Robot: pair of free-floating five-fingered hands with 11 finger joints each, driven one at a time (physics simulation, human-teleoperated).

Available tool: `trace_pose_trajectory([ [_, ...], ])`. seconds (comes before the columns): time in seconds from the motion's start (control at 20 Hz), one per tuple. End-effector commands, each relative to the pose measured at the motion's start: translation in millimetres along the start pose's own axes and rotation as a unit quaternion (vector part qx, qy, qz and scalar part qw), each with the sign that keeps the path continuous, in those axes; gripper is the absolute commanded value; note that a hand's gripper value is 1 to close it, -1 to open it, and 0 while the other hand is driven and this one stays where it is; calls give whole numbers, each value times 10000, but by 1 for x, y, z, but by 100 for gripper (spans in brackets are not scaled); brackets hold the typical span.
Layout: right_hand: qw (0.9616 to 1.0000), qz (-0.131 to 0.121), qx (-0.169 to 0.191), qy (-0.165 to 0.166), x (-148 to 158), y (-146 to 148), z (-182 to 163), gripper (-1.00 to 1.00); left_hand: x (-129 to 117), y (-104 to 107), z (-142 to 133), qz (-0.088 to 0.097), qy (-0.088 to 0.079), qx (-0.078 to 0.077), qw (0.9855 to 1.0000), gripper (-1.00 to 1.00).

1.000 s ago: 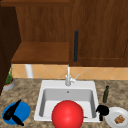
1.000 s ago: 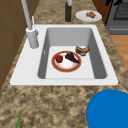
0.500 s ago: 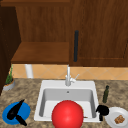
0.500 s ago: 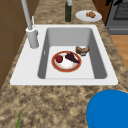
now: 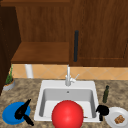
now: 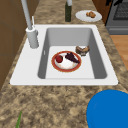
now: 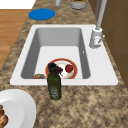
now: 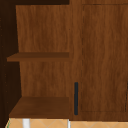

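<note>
My left hand [image 5: 22, 112] hovers over a blue plate [image 5: 8, 115] on the counter left of the sink, open with its fingers straight and slanting up to the right. Between the sink's right rim and a white plate [image 5: 111, 115] hangs my right hand [image 5: 102, 110], fingers curled, holding nothing. A large red ball [image 5: 67, 115] fills the front of the sink in the front view. On the basin floor lies a red-rimmed plate [image 6: 54, 63] with a small red fruit [image 6: 59, 59] and a dark purple piece [image 6: 72, 57]. A brown item [image 6: 82, 50] lies beside it.
The white sink [image 5: 40, 100] has a faucet [image 5: 68, 77] at its back rim. A dark green bottle [image 5: 106, 94] stands right of it, and the white plate carries brown food [image 5: 119, 119]. A potted plant [image 5: 8, 83] sits far left. Wooden shelves and a cabinet door with a dark handle [image 5: 76, 46] hang above.
</note>
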Motion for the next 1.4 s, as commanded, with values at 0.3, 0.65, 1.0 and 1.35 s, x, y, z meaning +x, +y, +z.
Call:
trace_pose_trajectory([
  [0.3, 10000, 0, 0, 0, 0, 0, 0, 0, 3, -22, -25, 206, 353, -637, 9971, -100],
  [0.65, 10000, 0, 0, 0, 0, 0, 0, 0, 12, -31, -32, 151, 515, -1000, 9935, -100],
  [1.0, 10000, 0, 0, 0, 0, 0, 0, 0, -8, -55, -61, -43, 430, -922, 9948, -100],
  [1.35, 10000, 0, 0, 0, 0, 0, 0, 0, -15, -86, -83, 192, 601, -941, 9936, -100],
])
